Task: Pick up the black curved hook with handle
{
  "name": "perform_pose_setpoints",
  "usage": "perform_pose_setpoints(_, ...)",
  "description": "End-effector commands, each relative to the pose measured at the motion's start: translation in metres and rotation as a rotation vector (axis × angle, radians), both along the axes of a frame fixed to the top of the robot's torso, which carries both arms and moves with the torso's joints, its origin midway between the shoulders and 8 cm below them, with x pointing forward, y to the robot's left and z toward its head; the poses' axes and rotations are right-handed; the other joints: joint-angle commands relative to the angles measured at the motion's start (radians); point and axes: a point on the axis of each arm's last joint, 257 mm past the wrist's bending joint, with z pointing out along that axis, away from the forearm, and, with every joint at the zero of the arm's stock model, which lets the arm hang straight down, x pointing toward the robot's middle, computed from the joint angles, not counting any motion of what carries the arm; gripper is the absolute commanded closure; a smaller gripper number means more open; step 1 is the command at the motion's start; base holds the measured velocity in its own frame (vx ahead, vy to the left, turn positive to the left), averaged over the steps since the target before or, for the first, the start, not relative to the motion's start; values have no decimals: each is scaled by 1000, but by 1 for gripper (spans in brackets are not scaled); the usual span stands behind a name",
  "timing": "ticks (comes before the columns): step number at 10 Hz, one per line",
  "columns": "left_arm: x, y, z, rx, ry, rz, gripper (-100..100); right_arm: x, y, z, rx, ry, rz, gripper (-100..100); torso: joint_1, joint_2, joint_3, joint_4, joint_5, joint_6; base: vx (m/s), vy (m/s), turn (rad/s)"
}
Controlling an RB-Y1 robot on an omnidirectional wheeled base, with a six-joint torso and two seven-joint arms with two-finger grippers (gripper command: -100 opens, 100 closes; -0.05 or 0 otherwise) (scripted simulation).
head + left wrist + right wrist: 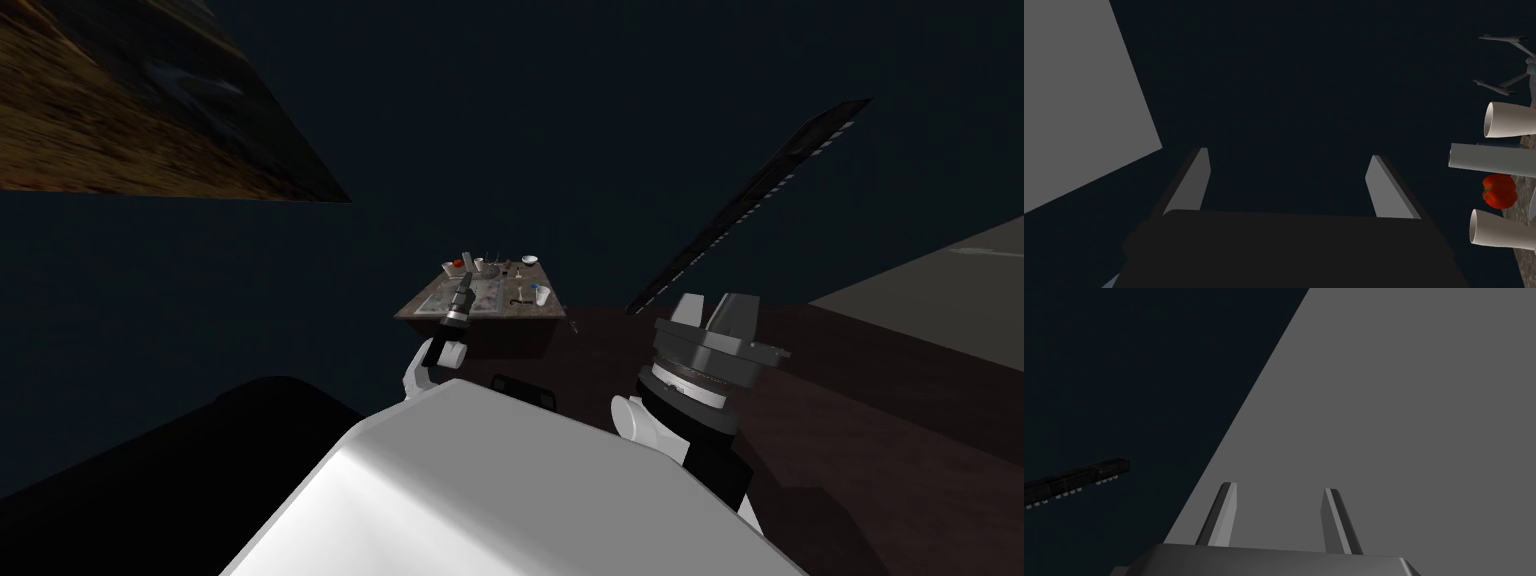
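Both sets of jaws stand open with nothing between them. The left gripper (1288, 152) reaches out over a small brown mottled table (530, 311), and the right gripper (1280, 487) hangs back near the robot's body, facing a plain grey wall (1414, 398).

The table stands alone, well ahead of the robot, on a dark reddish-brown floor (880, 420), with black area around and behind it. A rough brown panel (130, 110) slants across one upper corner, and a long dark slatted bar (750, 200) hangs at an angle off to the right.

At the table's far side, seen from the left wrist, are a red bell pepper (1499, 191), two white cups standing upright, a white tube (1489, 156) and a dark grey drone-like model (1511, 65).

The black curved hook with handle (520, 297) lies flat on the tabletop, a thin dark shape just beside an upright white cup (541, 294), to the right of the left gripper and clear of it. From here it is too small to make out its curve.
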Motion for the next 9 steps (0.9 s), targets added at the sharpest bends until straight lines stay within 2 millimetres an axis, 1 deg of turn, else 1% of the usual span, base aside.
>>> perform_pose_setpoints(1,4,1,-4,3,22,7,-100,0,0,0,0,0,0,0,0,0,0,0,0,0,26,-36,6)
perform_pose_setpoints(3,13,8,-13,14,72,28,-100,0,0,0,0,0,0,0,0,0,0,0,0,0,46,-52,18)
perform_pose_setpoints(9,28,23,-34,22,184,71,-100,0,0,0,0,0,0,0,0,0,0,0,0,0,39,-46,13)
